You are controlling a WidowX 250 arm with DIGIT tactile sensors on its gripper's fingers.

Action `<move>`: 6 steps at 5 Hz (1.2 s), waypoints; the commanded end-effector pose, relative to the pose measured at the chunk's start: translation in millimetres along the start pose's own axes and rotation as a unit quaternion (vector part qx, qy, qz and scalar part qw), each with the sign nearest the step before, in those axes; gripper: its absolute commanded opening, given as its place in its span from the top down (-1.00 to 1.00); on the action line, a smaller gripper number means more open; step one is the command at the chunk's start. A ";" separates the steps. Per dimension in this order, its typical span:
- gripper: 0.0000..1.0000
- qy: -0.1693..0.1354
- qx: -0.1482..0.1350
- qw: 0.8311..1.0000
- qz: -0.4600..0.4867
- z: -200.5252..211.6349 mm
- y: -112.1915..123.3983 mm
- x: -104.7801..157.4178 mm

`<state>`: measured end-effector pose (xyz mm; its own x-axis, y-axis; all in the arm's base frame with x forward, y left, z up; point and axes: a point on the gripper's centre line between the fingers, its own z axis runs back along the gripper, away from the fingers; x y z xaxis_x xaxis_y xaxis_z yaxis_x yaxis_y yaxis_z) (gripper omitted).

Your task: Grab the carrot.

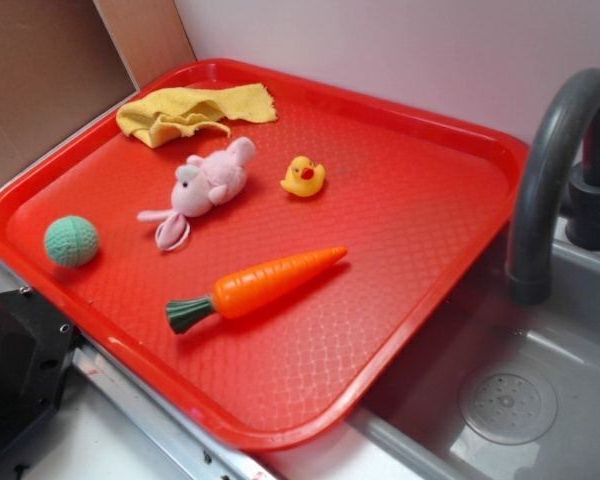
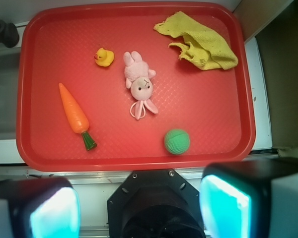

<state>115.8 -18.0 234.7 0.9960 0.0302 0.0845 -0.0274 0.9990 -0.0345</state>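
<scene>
Claw (image 2: 139,210) spread wide and empty, hanging high above the near edge of the red tray (image 2: 238,99).

Its two pale fingers (image 2: 223,210) frame the bottom of the wrist view, well apart from everything on the tray; the exterior view does not show the arm. The carrot (image 1: 265,283) lies flat toward the tray's front, orange tip pointing to the sink (image 1: 510,400) side, green stem to the other, touching nothing. A pink plush bunny (image 1: 205,188) lies near it toward the tray's middle, a yellow duck (image 1: 303,177) just beside the bunny, a green ball (image 1: 71,241) by one edge and a crumpled yellow cloth (image 1: 190,110) in the far corner. A grey faucet (image 1: 555,170) arches beside the tray. No writing is legible.
</scene>
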 end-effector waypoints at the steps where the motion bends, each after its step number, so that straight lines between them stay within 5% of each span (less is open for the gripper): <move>1: -1.00 0.000 0.000 1.000 0.000 0.0 0.0 0.0; 3: -1.00 -0.055 -0.023 0.998 -0.005 -22.2 -18.4 21.7; 4: -1.00 -0.054 -0.021 0.997 -0.043 -36.5 -38.9 34.5; 5: -1.00 -0.058 -0.052 0.994 -0.077 -46.8 -52.6 40.3; 6: -1.00 -0.026 -0.044 0.993 -0.108 -71.5 -73.3 51.5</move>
<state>174.2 -88.7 160.3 0.9771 -0.1820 0.1099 0.1919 0.9774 -0.0882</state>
